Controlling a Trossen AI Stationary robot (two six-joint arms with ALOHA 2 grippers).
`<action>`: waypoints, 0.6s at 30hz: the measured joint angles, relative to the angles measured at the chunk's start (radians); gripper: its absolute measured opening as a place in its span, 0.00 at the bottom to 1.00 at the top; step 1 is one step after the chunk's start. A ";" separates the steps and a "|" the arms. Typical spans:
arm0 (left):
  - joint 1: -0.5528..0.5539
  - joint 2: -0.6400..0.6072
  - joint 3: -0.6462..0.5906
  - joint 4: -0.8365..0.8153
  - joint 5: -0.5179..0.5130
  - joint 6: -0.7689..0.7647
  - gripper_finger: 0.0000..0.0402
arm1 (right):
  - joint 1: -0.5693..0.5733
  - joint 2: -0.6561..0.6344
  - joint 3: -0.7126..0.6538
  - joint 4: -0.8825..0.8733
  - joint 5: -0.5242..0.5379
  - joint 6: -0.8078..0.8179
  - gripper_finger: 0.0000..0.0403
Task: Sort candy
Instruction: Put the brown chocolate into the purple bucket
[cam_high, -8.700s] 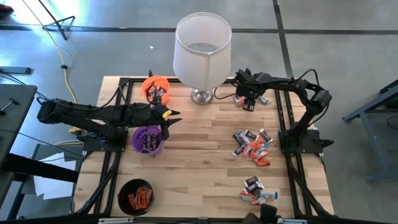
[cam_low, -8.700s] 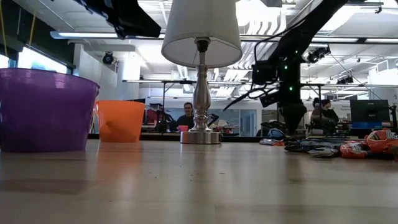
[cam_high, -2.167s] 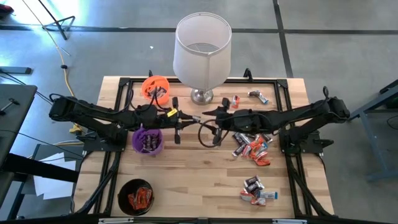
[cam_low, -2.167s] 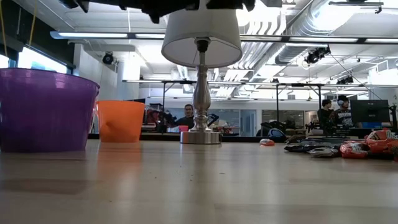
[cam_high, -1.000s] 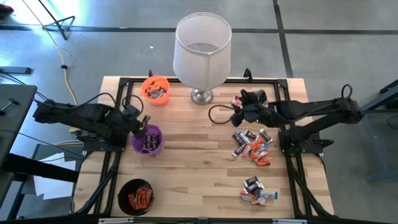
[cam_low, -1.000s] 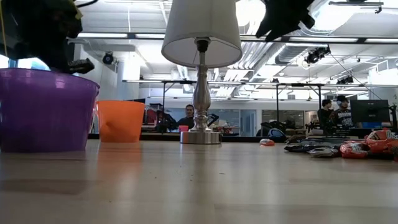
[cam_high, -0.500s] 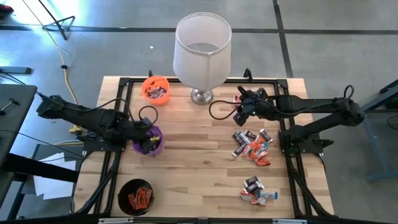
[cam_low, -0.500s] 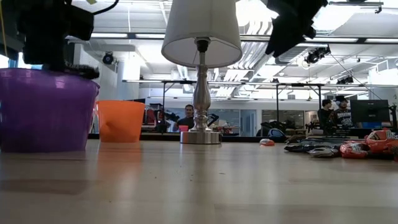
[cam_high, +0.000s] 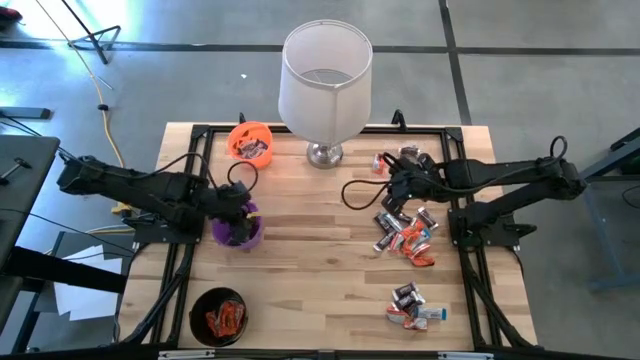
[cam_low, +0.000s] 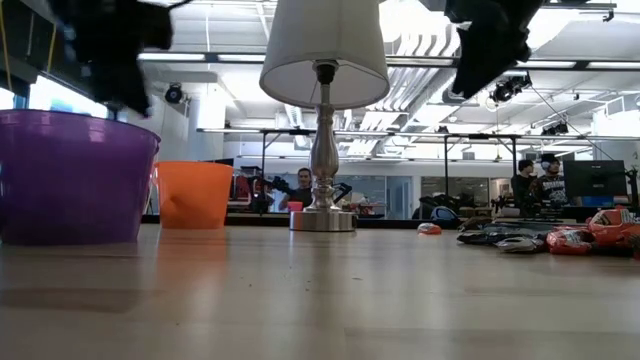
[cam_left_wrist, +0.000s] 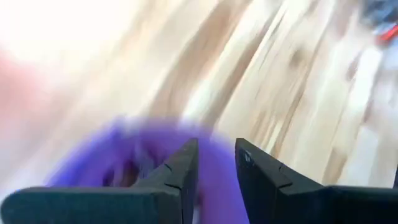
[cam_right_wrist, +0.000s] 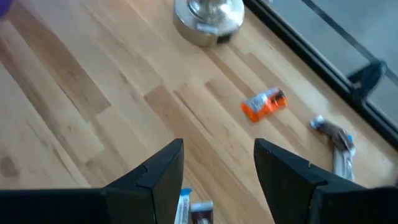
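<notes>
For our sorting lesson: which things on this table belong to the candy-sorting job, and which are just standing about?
Job: shiny wrapped candy pile; purple plastic cup; orange plastic cup; black cup.
Standing about: white-shaded metal table lamp; black looped cable.

Wood-plank table (cam_high: 320, 300) is carrying: lamp (cam_high: 324, 152) at far edge, orange cup (cam_high: 250, 141) beside it, purple cup (cam_high: 238, 229) and black cup (cam_high: 219, 315) sitting along the left side. Candy (cam_high: 404, 235) is lying loose in clusters across the right half.
</notes>
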 joint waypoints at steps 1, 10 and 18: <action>0.009 0.000 0.000 0.055 -0.017 0.047 0.23 | 0.000 0.000 0.000 -0.022 0.000 0.021 0.47; 0.117 0.059 0.001 0.521 -0.040 0.386 0.23 | -0.045 0.000 0.000 -0.231 -0.018 0.116 0.47; 0.213 0.196 0.000 0.692 0.045 0.576 0.23 | -0.235 0.000 0.000 -0.251 -0.118 -0.143 0.47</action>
